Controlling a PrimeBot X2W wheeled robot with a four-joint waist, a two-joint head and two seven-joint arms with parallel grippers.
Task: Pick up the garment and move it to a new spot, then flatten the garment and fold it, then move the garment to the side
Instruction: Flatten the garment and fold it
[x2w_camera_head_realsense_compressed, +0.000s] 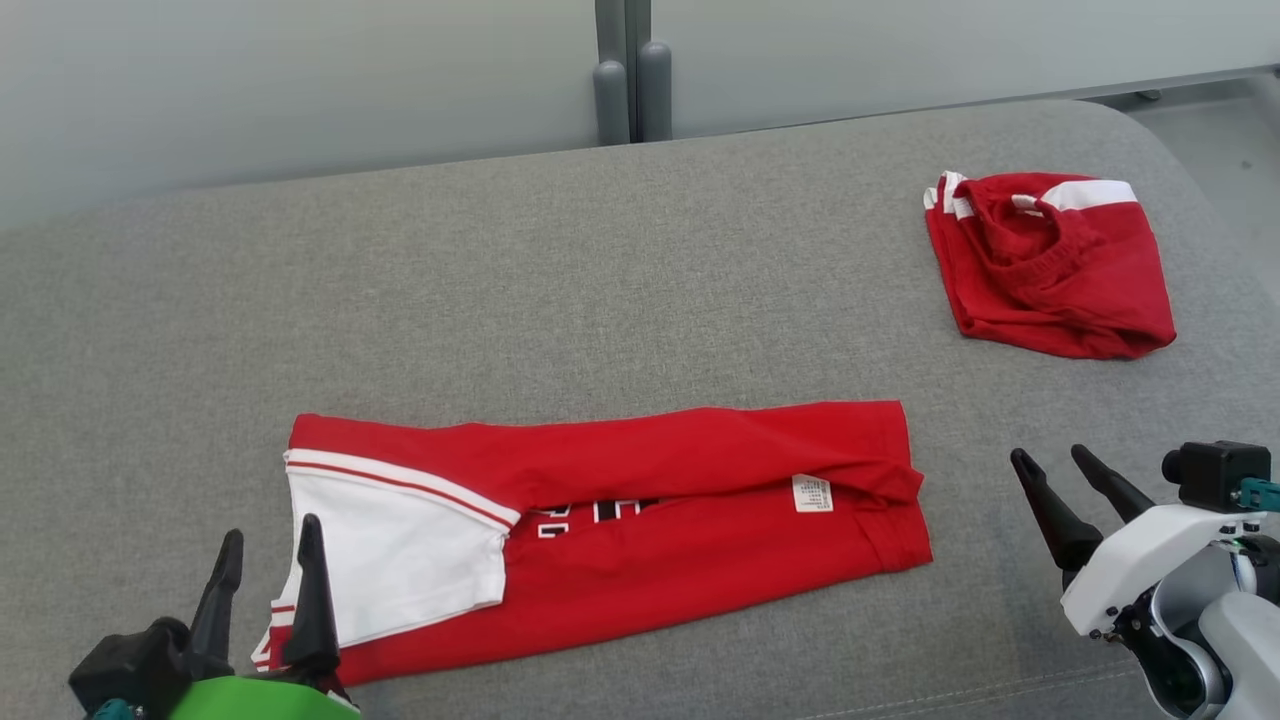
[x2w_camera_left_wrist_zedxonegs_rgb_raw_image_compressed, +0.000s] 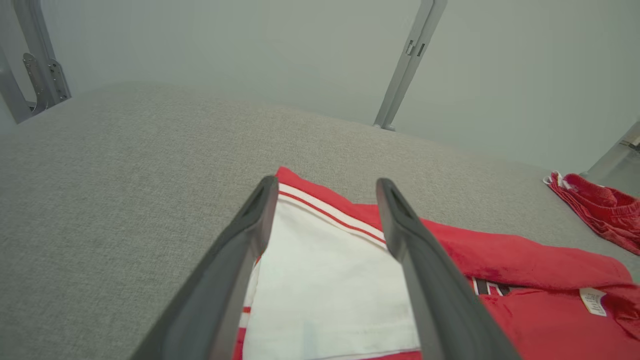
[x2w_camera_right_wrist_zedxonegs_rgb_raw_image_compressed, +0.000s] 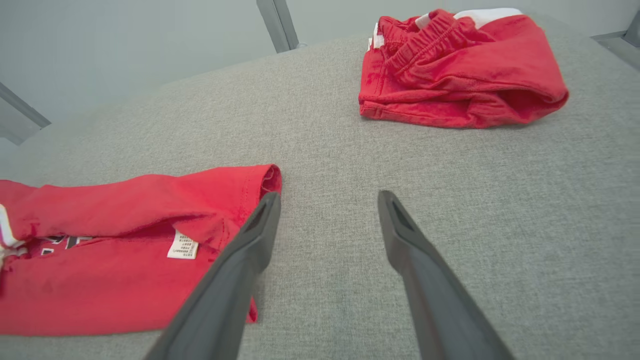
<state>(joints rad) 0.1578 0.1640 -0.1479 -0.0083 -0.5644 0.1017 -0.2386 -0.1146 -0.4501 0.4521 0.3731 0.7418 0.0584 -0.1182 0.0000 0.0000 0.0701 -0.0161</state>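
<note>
The garment (x2w_camera_head_realsense_compressed: 640, 560), a red folded band, lies on the grey cushion (x2w_camera_head_realsense_compressed: 600, 280) at 6 o'clock; another red bundle (x2w_camera_head_realsense_compressed: 1050, 280) sits at 2 o'clock. The left gripper (x2w_camera_head_realsense_compressed: 270, 535), at 8 o'clock by the garment's white sleeve (x2w_camera_head_realsense_compressed: 400, 540), and the right gripper (x2w_camera_head_realsense_compressed: 1052, 458), at 4 o'clock, both gape wide, empty.
</note>
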